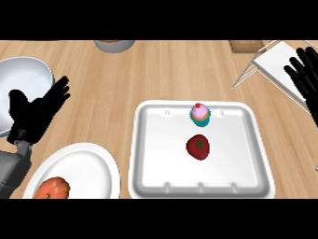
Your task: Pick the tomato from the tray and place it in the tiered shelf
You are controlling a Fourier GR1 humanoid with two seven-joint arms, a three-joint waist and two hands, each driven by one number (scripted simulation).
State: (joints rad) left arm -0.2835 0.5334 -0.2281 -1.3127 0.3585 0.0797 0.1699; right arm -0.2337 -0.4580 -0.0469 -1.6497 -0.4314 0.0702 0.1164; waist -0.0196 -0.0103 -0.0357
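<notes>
A red tomato point(198, 146) with a green stem lies near the middle of the white tray point(256, 154). Just behind it on the same tray stands a cupcake point(200, 115) with pink icing. The tiered shelf point(279, 58), a white panel in a thin wire frame, stands at the far right. My right hand point(316, 91) is open, fingers spread, in front of the shelf and to the right of the tray. My left hand point(36, 111) is open at the left, well away from the tray.
A large grey bowl point(6, 91) sits at the far left behind my left hand. A white plate point(89, 168) at the lower left holds an orange-red fruit point(52, 189). A grey pot point(114, 45) and a brown box point(246, 45) stand at the back edge.
</notes>
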